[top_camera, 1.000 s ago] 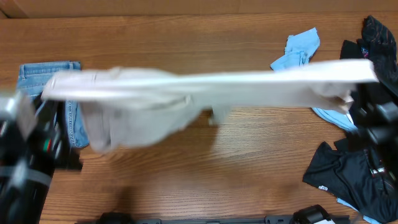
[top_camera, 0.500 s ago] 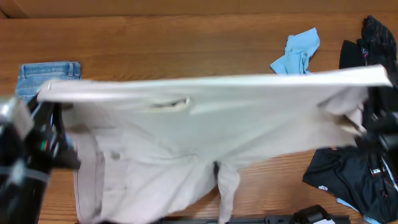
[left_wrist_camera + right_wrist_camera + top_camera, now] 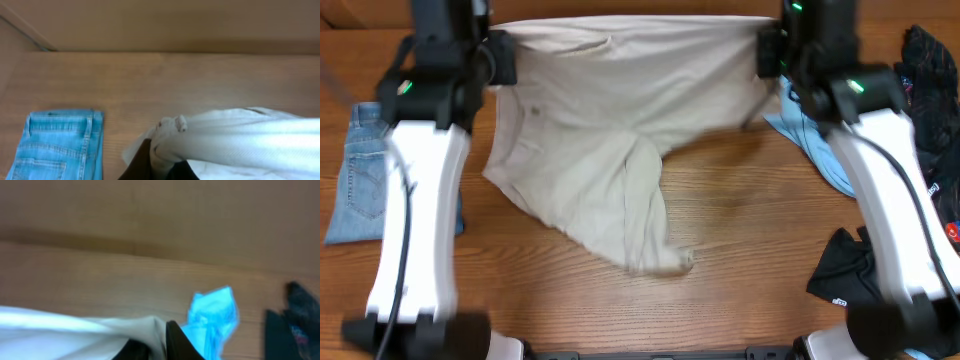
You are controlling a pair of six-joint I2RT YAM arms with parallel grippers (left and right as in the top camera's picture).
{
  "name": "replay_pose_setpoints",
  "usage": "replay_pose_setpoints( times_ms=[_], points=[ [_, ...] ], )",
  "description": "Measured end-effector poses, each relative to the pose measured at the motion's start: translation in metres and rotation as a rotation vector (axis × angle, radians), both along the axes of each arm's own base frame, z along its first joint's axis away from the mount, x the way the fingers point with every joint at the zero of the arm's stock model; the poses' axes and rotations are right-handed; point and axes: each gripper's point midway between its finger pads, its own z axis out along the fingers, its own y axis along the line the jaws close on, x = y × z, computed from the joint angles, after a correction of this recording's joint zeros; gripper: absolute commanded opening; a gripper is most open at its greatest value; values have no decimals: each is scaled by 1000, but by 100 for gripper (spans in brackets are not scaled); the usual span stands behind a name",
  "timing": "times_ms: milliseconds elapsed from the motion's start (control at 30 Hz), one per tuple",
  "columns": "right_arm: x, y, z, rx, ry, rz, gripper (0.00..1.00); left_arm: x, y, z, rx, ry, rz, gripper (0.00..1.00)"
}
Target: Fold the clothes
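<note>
The pale beige shorts (image 3: 610,120) are stretched by the waistband above the far side of the table, and the legs trail toward me to about the middle. My left gripper (image 3: 505,55) is shut on the left waistband corner; in the left wrist view the bunched cloth (image 3: 240,140) sits pinched between the dark fingers (image 3: 142,167). My right gripper (image 3: 768,50) holds the right corner, with beige fabric (image 3: 75,335) between its dark fingers (image 3: 182,345). A light-blue shirt (image 3: 825,150) lies just right of the shorts, partly under the right arm.
Folded blue jeans (image 3: 360,190) lie at the left edge, close to the left gripper (image 3: 160,167). Black garments lie at the right: one (image 3: 845,270) near the front, another (image 3: 930,60) at the back. A brown wall borders the table's far edge.
Both arms swung from the near side to the far side, carrying the shorts. The shorts went from hanging stretched in the air to swinging toward the far side, the waistband still held in the air.
</note>
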Motion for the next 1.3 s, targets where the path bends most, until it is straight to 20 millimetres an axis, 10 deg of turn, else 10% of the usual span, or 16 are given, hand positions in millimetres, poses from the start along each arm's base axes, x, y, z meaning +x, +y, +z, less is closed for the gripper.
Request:
replay_pose_setpoints(
  times_ms=[100,233,400,733,1300],
  points=[
    [54,-12,-37,12,-39,-60,59,51,14,-32,73,-28,60,70],
    [76,-44,-87,-10,31,-149,63,72,33,-87,153,69,117,100],
    [43,-52,-115,-16,211,-147,65,41,45,-131,212,289,138,100],
    [-58,24,-131,243,602,215,67,-44,54,-141,193,572,259,100],
    [-140,144,-188,265,791,629,73,-62,67,-154,42,635,332,100]
  ],
)
